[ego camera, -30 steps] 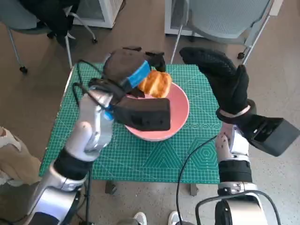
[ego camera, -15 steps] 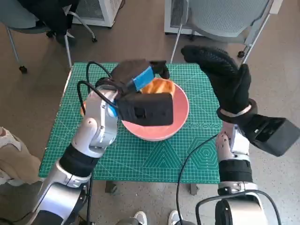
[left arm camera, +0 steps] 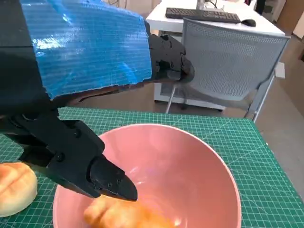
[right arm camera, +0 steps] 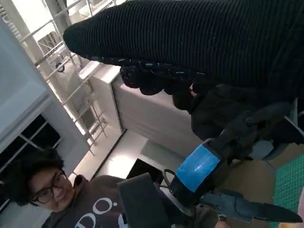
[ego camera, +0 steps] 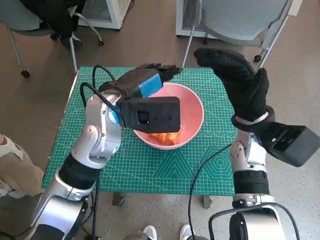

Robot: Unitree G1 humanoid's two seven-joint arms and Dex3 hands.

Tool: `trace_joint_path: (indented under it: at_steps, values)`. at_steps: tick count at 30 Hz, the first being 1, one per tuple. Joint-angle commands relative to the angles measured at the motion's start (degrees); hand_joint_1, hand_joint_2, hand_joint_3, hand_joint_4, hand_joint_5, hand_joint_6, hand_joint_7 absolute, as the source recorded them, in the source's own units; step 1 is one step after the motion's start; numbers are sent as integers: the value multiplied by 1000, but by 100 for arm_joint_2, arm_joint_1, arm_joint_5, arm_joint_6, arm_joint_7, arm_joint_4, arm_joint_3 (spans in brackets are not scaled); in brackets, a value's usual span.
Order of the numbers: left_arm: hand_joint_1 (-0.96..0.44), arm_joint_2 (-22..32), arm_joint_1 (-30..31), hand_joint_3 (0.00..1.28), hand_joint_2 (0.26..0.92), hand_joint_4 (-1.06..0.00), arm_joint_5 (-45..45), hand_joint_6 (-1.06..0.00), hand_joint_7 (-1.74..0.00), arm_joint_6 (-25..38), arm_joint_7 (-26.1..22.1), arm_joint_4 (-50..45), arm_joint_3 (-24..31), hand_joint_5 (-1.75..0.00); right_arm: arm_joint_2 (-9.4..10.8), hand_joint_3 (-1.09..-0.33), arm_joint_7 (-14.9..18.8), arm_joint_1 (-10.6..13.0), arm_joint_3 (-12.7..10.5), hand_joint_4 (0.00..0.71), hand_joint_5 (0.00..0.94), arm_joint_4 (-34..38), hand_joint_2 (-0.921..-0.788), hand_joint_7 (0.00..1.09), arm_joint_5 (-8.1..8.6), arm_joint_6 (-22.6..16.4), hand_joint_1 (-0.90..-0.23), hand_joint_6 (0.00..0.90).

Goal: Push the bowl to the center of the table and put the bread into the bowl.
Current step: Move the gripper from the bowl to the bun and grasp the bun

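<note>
The pink bowl (ego camera: 197, 107) stands near the middle of the green mat. A golden bread (ego camera: 165, 138) lies inside it, partly hidden under my left wrist camera; the left wrist view shows that bread (left arm camera: 121, 214) on the bowl's (left arm camera: 190, 166) floor. My left hand (ego camera: 145, 82) hovers over the bowl's far left rim with fingers spread and nothing in them. A second bread roll (left arm camera: 14, 187) sits on the mat just outside the bowl. My right hand (ego camera: 240, 85) is raised flat and empty to the right of the bowl, apart from it.
The green cutting mat (ego camera: 150, 170) covers the small table. A grey mesh chair (ego camera: 240, 20) stands behind the table's far edge, another chair (ego camera: 30, 20) at the far left. A person (right arm camera: 71, 199) sits nearby in the right wrist view, beyond my left hand (right arm camera: 209, 166).
The bread has left my left hand and dropped into the bowl. That hand's fingers have spread and it has drawn back slightly. The right hand has hardly moved.
</note>
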Motion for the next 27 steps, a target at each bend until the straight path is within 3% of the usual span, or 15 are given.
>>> trace_joint_path:
  at_steps: [1, 9, 16, 27]
  values:
    - [-326, 146, 112, 56, 691, 1, -108, -103, -136, -44, 126, -308, 185, 1, 40, -833, -65, 141, 44, 41, 0, -53, -921, 269, -48, 21, -700, -1]
    - [-323, 850, 738, 42, 697, 1, -243, -106, -125, 318, -228, -1686, 900, 1, 55, -837, -129, 264, 109, 40, 0, -258, -921, 266, -59, 39, -699, -1]
    - [-234, 1551, 1231, 30, 705, 1, -186, -126, -105, 783, -566, -2680, 1590, 1, 48, -834, -143, 289, 119, 39, 0, -291, -921, 263, -42, 74, -699, -1]
    - [-201, 2292, 1448, 13, 690, 1, 583, -131, -82, 1863, -1333, -3442, 1527, 1, 138, -837, -243, 244, 192, 37, 0, -248, -921, 262, -113, 58, -701, -1]
